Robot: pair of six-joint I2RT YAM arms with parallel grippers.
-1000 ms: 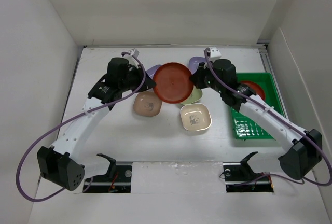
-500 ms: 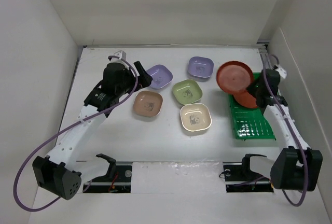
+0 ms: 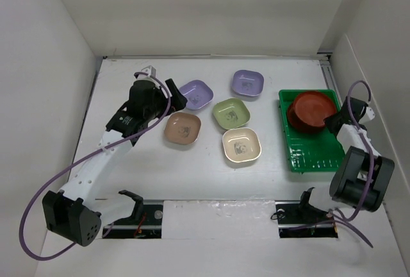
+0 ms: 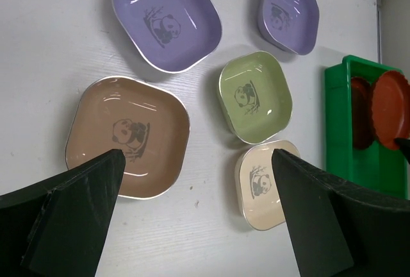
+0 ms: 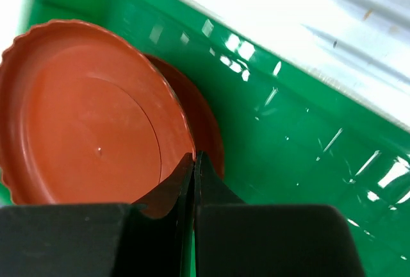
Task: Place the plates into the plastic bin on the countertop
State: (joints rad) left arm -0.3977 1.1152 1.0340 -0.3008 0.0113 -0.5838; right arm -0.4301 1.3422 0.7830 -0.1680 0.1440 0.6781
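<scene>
Two round red-orange plates (image 3: 312,108) lie overlapped at the far end of the green plastic bin (image 3: 312,153). My right gripper (image 3: 328,121) is shut on the rim of the upper red plate (image 5: 90,136), which leans over the lower one (image 5: 206,123). Five rounded-square plates rest on the white countertop (image 3: 128,161): two lavender (image 3: 196,94) (image 3: 247,83), green (image 3: 231,113), pinkish-tan (image 3: 182,128) and cream (image 3: 241,146). My left gripper (image 3: 177,95) hangs open above the tan dish (image 4: 127,136) and the near lavender one (image 4: 166,17), holding nothing.
White walls close the countertop at the back and both sides. The bin's gridded floor (image 3: 314,155) nearer to me is bare. The bin stands close to the right wall (image 3: 378,97). Both arm bases sit at the near edge.
My right arm swung right with the red plate and lowered it onto the other red plate in the bin. My left gripper let go of that plate, opened wide and drew back left.
</scene>
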